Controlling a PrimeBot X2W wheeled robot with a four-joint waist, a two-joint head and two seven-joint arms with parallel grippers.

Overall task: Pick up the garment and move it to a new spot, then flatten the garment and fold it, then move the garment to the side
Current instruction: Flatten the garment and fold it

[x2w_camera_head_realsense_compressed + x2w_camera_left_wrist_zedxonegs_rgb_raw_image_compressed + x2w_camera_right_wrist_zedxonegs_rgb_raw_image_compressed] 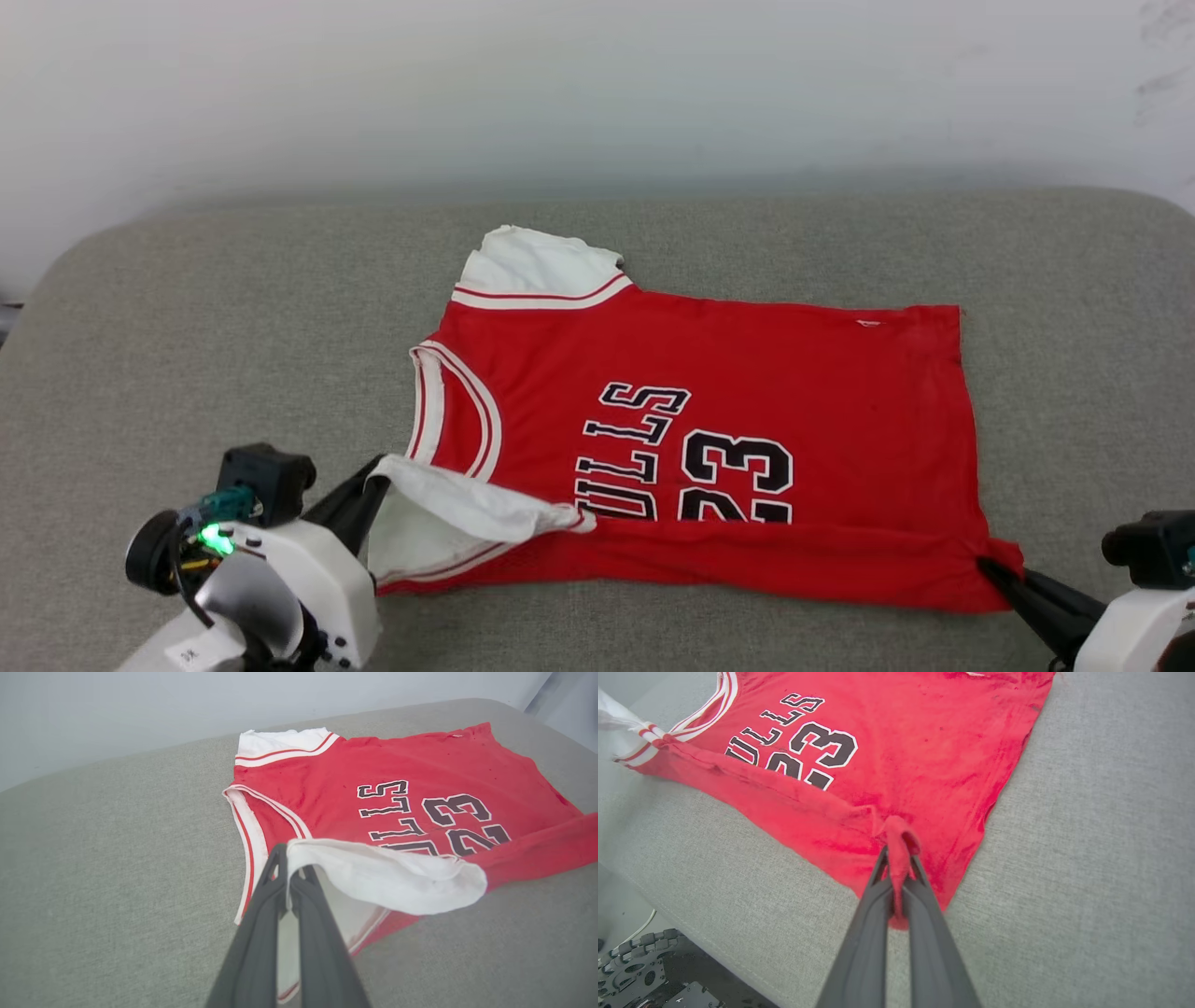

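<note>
Left fingers (275,877) pinching white sleeve of garment (794,373), right fingers (878,886) pinching its red hem corner

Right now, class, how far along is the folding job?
Done: the garment lies spread on the grey cushion. In hand: the left pincer pinches the near white sleeve, the right pincer the near hem corner, the near edge turned over the lettering. Left: finishing the fold, moving it aside.
</note>
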